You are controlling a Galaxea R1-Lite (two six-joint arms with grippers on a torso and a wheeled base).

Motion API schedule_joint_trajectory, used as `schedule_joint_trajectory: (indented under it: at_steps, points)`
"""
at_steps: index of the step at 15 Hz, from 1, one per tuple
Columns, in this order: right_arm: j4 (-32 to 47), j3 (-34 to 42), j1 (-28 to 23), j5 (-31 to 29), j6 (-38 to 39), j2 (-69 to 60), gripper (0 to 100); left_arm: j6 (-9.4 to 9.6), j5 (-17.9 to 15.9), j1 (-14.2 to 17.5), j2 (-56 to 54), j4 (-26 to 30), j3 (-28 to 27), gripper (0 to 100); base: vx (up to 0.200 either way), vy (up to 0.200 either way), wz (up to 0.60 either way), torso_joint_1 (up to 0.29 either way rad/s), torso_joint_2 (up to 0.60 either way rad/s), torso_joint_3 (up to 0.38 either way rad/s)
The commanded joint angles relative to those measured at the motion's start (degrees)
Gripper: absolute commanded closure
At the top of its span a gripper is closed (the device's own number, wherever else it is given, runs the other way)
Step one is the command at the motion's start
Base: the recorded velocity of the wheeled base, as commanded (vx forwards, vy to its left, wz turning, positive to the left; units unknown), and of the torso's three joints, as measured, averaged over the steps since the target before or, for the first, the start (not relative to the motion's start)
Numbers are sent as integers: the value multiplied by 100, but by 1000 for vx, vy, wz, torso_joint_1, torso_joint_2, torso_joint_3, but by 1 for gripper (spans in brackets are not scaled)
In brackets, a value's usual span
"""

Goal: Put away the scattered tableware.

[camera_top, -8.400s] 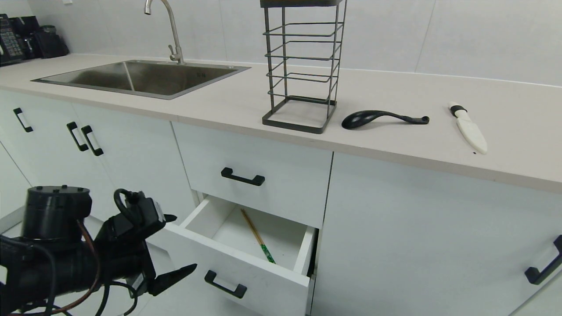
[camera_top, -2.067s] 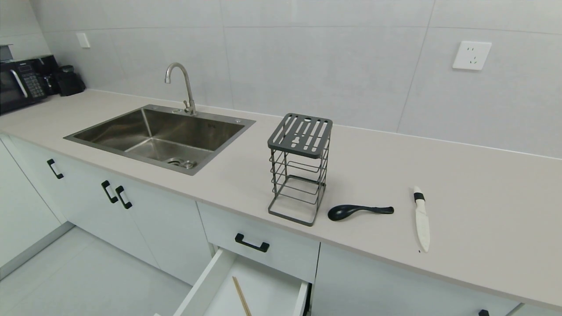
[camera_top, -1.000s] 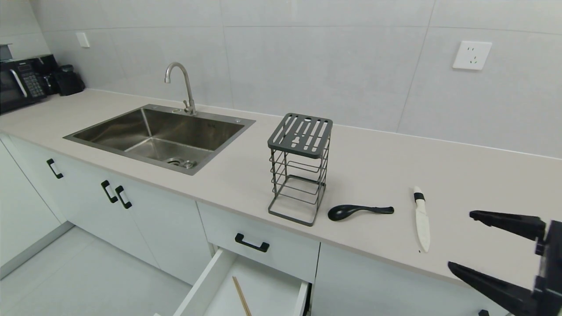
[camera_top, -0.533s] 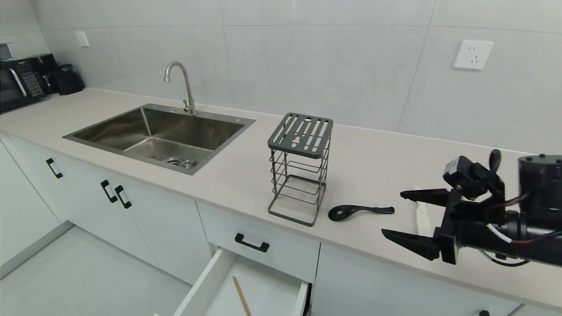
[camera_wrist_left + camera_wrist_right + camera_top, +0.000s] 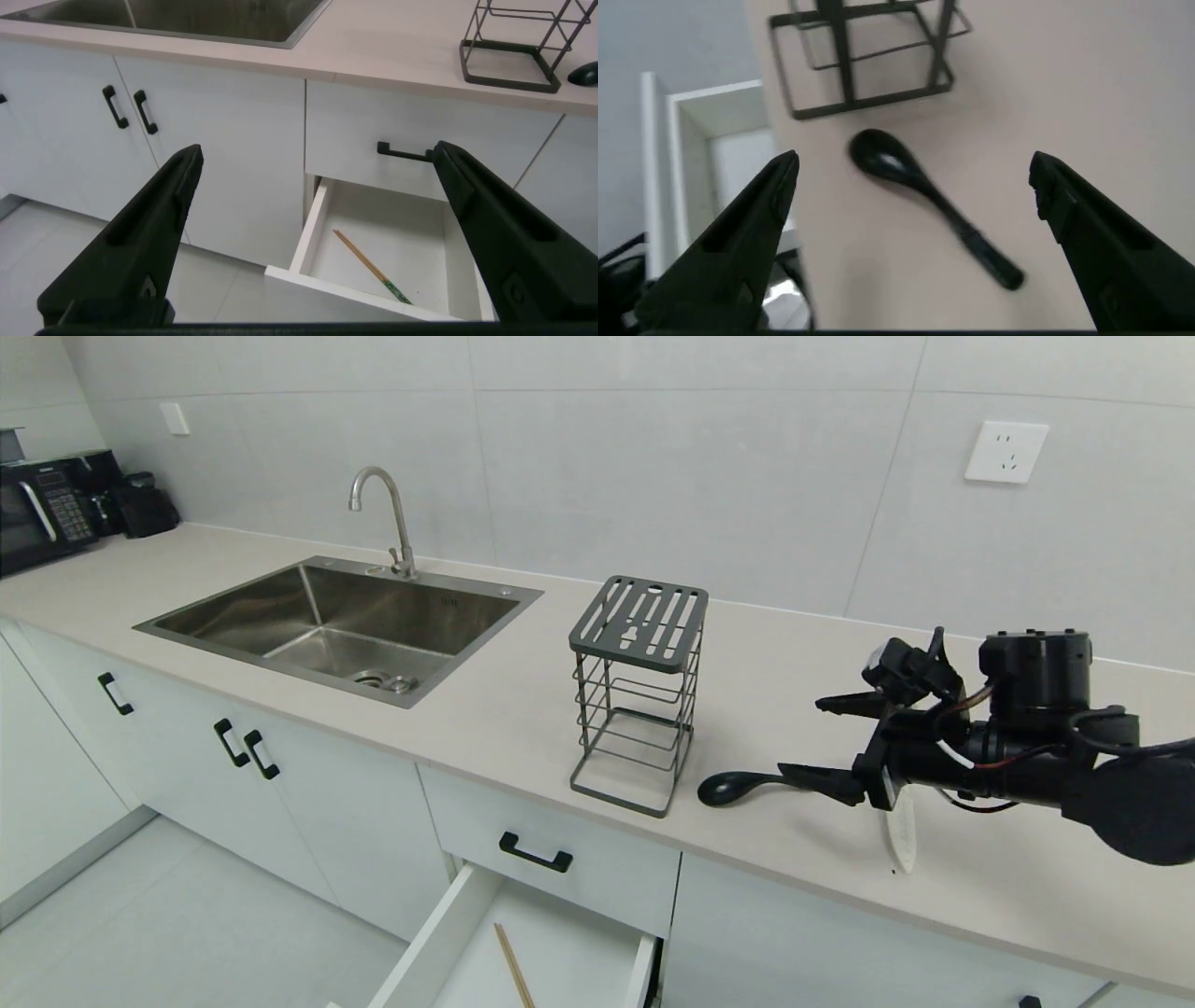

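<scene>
The white drawer [image 5: 411, 952] is standing pulled out at 6 o'clock from the square wire rack [image 5: 637, 709], holding a slim wooden chopstick [image 5: 512, 963] with a green tip. The glossy black spoon [image 5: 733, 787] is lying on the matte beige countertop [image 5: 504, 709] at 3 o'clock from the rack, with the white knife [image 5: 898, 831] beyond it. The right gripper [image 5: 805, 737] is hovering over the spoon's handle with its jaws released. The left gripper [image 5: 318, 149] is also gaping wide, facing the drawer.

No legible text, small stamp [image 5: 450, 604] on sink [image 5: 411, 616] wall unreadable
</scene>
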Motion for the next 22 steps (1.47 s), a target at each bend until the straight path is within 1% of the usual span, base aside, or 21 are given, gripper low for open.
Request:
schedule_joint_trajectory:
  at_steps: [1,5,6,12,16,17,22]
  points:
    - [3,-254,-287,216,-370,693,0,0,-1,1,7,-1,0,0,0,0,0,0,0,0]
    - [21,-614,-269,436,-581,1405,0,0,-1,1,7,-1,0,0,0,0,0,0,0,0]
    - [30,-684,-252,621,-581,1519,0,0,-1,1,7,-1,0,0,0,0,0,0,0,0]
    - [179,-799,-93,665,-572,1660,0,0,-1,1,7,-1,0,0,0,0,0,0,0,0]
    - [179,-1062,39,876,-335,1958,0,0,-1,1,7,-1,0,0,0,0,0,0,0,0]
    - [179,-1053,39,876,-326,2020,100,0,-1,1,7,-1,0,0,0,0,0,0,0,0]
    - [179,-1045,3,849,-326,2090,100,0,-1,1,7,-1,0,0,0,0,0,0,0,0]
